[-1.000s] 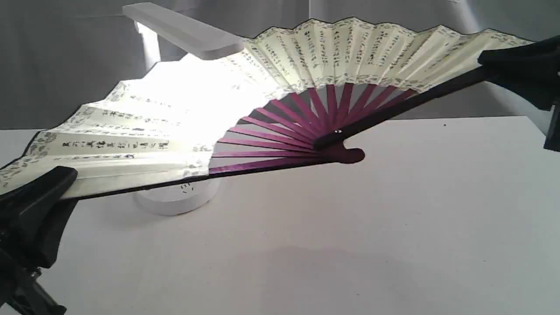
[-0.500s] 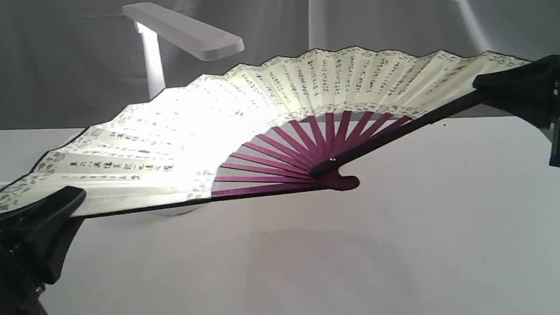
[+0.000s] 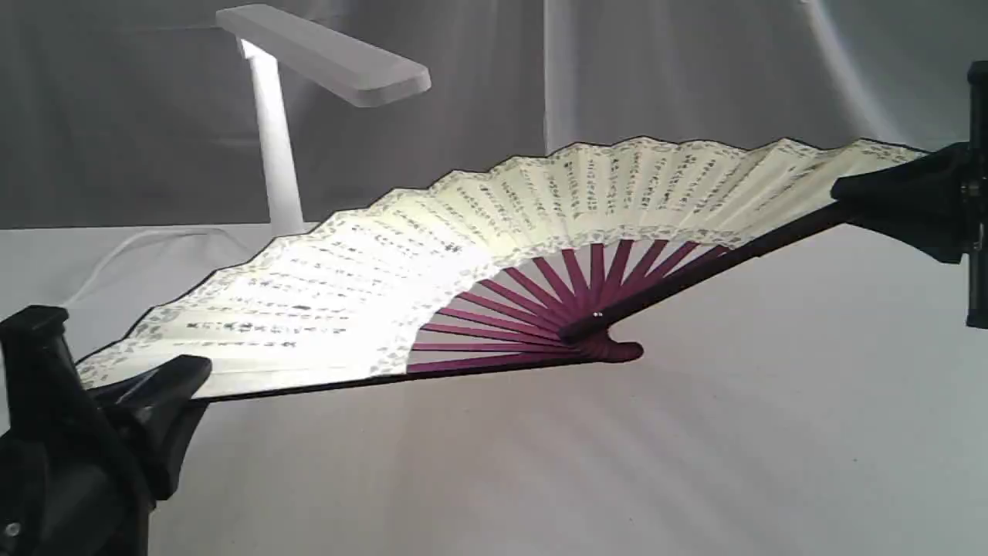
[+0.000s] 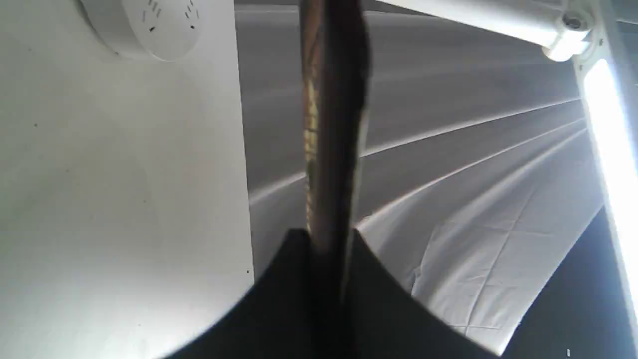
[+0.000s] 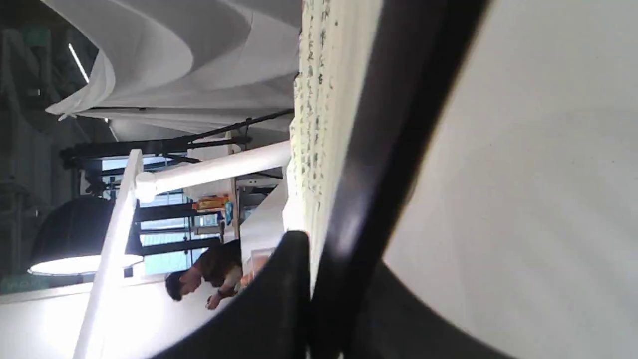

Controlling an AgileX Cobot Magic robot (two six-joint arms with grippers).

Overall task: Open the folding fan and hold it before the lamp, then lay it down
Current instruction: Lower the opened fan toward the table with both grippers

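Black calligraphy on the folding fan [image 3: 463, 255] is unreadably blurred.

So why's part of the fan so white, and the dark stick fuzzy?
Exterior view: the lamp washes out the fan on its left side. Left wrist view: its edge is too close, so it blurs. Right wrist view: same blur.

Exterior: high, well above the counter [image 3: 772, 432], facing the backdrop [image 3: 695, 69]. Wrists: close along the folding fan [image 3: 370, 293] from opposite ends. Shared in all three: the lamp [image 3: 324, 54].
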